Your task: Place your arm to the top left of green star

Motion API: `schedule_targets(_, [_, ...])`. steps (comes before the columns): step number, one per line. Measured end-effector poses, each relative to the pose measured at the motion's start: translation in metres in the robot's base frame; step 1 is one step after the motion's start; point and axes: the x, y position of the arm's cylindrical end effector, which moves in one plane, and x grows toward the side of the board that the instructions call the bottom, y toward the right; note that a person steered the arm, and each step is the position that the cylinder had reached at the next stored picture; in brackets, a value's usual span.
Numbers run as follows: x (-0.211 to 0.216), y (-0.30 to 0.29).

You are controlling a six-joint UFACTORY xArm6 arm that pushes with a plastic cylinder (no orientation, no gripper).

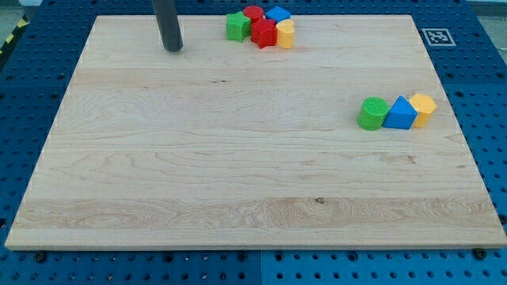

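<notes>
We are moving my tip (173, 48), which has no pincer, left of the green star (236, 26), risking nudging its cluster if drifting right

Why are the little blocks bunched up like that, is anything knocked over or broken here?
Nothing stands out. Five blocks huddle at the view's top: green star, two red, one blue, one yellow. Three sit at the right: green cylinder, blue block, yellow block. None looks damaged. My tip is moving, left of the green star.
</notes>
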Motion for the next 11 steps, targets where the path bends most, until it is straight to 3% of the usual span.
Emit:
schedule_targets(1, [-0.052, 0.000])
schedule_targets(2, [-0.059, 0.000])
schedule_targets(6, [-0.064, 0.013])
schedule_targets(11, [-0.063, 0.085])
